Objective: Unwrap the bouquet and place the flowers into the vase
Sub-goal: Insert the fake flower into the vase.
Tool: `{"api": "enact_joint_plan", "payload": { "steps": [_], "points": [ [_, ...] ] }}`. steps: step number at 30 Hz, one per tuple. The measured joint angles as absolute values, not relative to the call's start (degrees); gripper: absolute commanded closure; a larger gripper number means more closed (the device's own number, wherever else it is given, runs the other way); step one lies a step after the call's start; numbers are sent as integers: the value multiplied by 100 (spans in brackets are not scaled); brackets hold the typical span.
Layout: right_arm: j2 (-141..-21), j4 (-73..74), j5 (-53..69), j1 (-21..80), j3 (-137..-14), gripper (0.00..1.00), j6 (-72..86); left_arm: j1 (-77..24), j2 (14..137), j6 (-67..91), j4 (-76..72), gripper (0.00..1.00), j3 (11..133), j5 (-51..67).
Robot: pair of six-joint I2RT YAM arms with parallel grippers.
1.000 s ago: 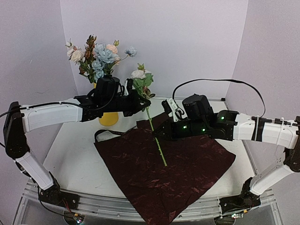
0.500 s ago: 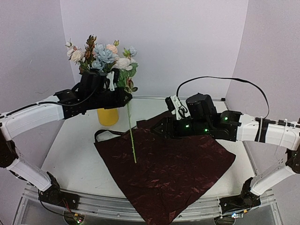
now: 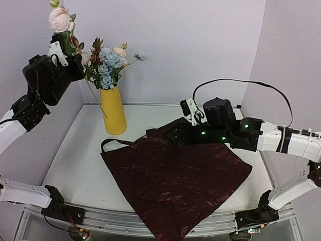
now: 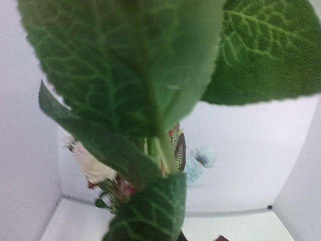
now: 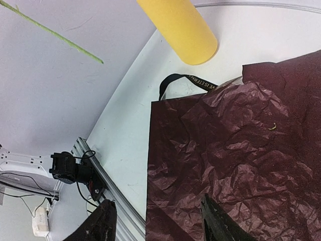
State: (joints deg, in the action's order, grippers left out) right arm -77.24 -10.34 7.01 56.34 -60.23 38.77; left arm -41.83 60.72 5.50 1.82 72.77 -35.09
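Three pale lilac walls (image 3: 200,45) box in a white worktop (image 3: 75,155). A metal rail (image 3: 125,221) runs along the near edge, with both arm bases clamped to it.

Paper (image 3: 175,175): dark red and crinkled, spread flat over the centre and right of the worktop, near corner hanging over the rail. A black ribbon (image 3: 113,143) loops out from its far-left edge; the right wrist view shows gold lettering on it.

Vase (image 3: 113,110): yellow, upright at back left, just beyond the ribbon and apart from the paper. A bunch of flowers (image 3: 108,63), pale blue, pink, cream and rust, stands in its mouth.

Left arm (image 3: 42,80): raised high by the left wall. Left jaws are clamped on the stem of a single rose (image 3: 60,19), cream-pink bloom uppermost. The stem slants down to the right and its lower tip hangs in the air beside the vase body, outside the mouth. The left wrist view is filled with green leaves (image 4: 125,85), with blurred blooms behind.

Right arm (image 3: 271,140): low, reaching in from the right. Right jaws sit over the far edge of the paper, standing apart with nothing between them; dark fingertips (image 5: 213,221) frame bare paper in the right wrist view.
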Motion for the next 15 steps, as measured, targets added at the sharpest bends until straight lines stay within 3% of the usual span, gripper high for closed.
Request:
{"api": "enact_joint_plan", "payload": {
  "steps": [6, 15],
  "points": [
    [-7572, -1033, 661, 5634, -6023, 42, 3872, -3350, 6012, -184, -561, 100, 7347, -3255],
    [-7498, -1031, 658, 5634, -6023, 42, 3870, -3193, 6685, -1109, -942, 100, 7633, -2278]
  ]
}}
